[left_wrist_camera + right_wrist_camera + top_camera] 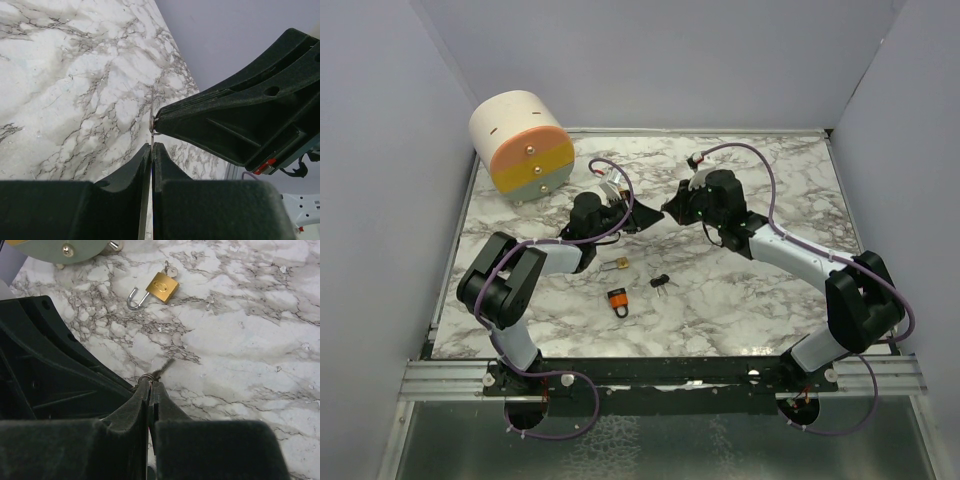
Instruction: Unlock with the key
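Observation:
My left gripper [642, 217] and right gripper [669, 209] meet tip to tip above the middle of the table. In the left wrist view my left gripper [151, 146] is shut on a thin metal key [151, 120] seen edge-on. The right gripper's fingers [235, 125] pinch the ring at the key's top. In the right wrist view my right gripper [150, 383] is shut on the key ring [145, 377], and a blurred key [165, 365] sticks out beyond it. A brass padlock [161, 287] lies on the marble with its shackle swung open; it also shows in the top view [620, 263].
An orange padlock [617, 301] and a black-headed key bunch [661, 282] lie on the marble nearer the bases. A cream drum with an orange, yellow and green face [520, 145] stands at the back left. Grey walls close in three sides.

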